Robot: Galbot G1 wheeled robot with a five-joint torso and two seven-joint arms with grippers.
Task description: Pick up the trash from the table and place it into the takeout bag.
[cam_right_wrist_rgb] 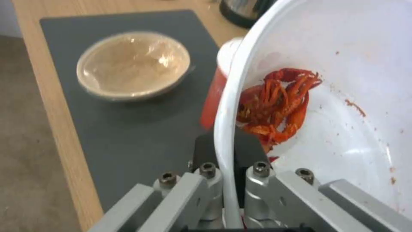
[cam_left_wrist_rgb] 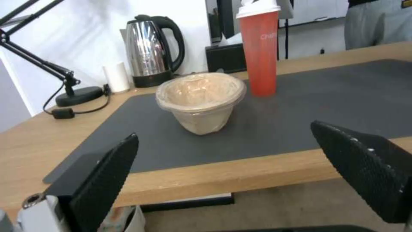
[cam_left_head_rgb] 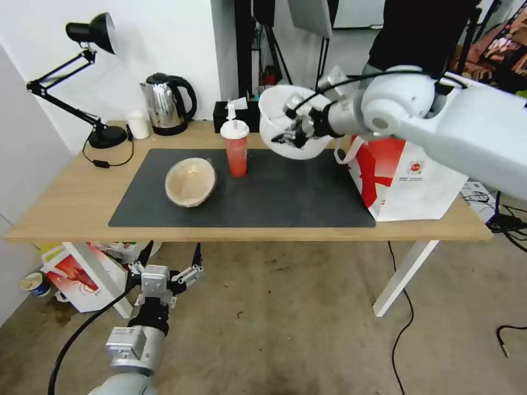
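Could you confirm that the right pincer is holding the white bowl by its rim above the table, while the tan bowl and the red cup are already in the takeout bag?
Not quite. The right pincer does grip the white bowl by its rim above the table, but the tan bowl and the red cup are on the mat, not in the takeout bag, as the head view shows.

I see right gripper (cam_left_head_rgb: 293,131) clamping white bowl (cam_left_head_rgb: 274,123) aloft beside takeout bag (cam_left_head_rgb: 409,178); left gripper (cam_left_head_rgb: 167,266) spread wide in front of table (cam_left_head_rgb: 71,203).

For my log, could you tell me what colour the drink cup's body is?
Red, under a white lid; the drink cup shows best in the left wrist view.
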